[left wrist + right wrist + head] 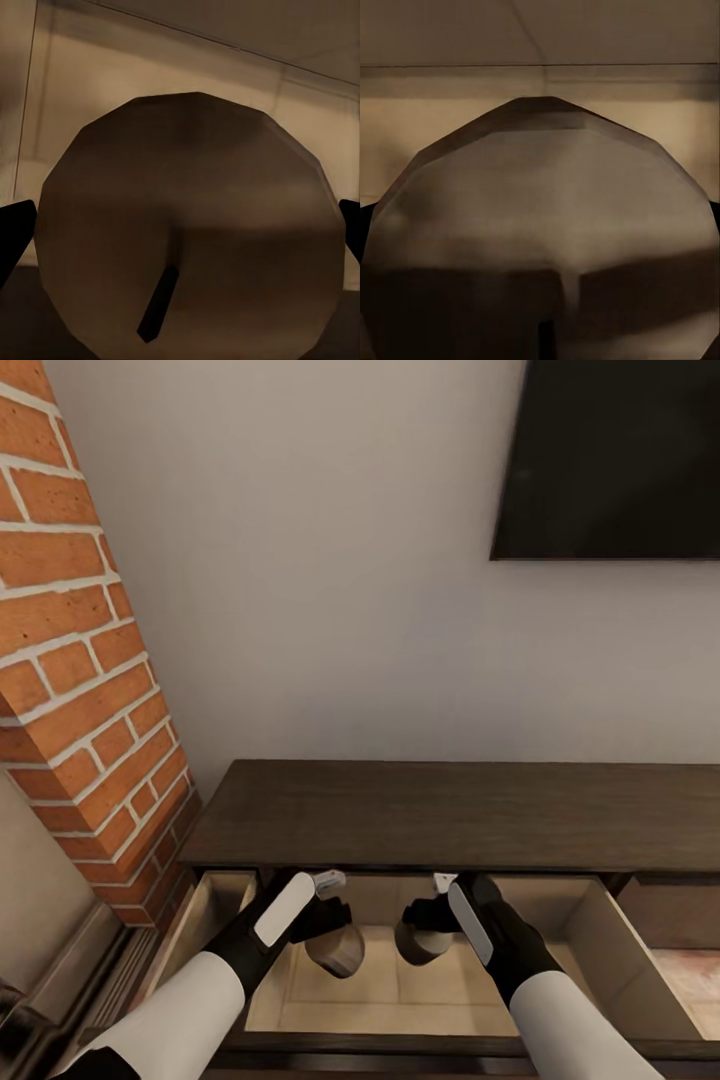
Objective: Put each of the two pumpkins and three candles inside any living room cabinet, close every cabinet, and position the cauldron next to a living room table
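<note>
Both arms reach into the open drawer (620, 950) of the dark cabinet (450, 810), each gripper pinching a candle: the left gripper (335, 935) clamps one candle (187, 225) between its jaws, the right gripper (425, 930) another candle (544, 240). The two candles hang just beside each other above the pale drawer floor. Released from here, either could likely tip, roll, or knock its neighbour.

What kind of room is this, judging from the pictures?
Probably a living room: a dark flat screen hangs on the wall above a long low wooden cabinet, beside a brick column, perhaps a chimney.
</note>
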